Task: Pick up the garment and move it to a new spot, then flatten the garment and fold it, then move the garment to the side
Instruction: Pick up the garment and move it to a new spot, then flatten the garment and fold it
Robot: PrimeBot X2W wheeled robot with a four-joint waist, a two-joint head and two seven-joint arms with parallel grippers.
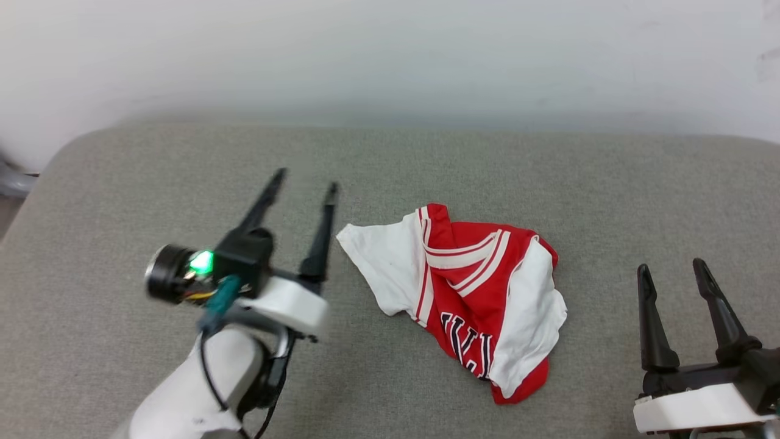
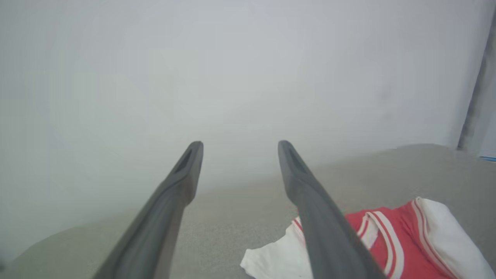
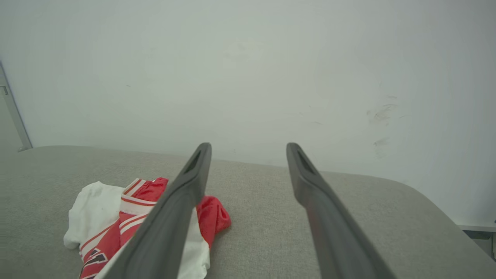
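garment [image 1: 469, 286] lies bunched between my left gripper [image 1: 306, 179] and right gripper [image 1: 670, 265], both wide and empty, so i should pinch opposite edges and spread it.

We see the garment [image 1: 481, 286] as thin, soft cloth, smooth with a faint sheen. The counter [image 1: 122, 201] wears a grey woven cover, matt and slightly coarse. The left tool [image 1: 306, 180] and the right tool [image 1: 670, 266] have dark, matt, plastic-looking fingers. The wall [image 1: 390, 55] looks matt and painted.
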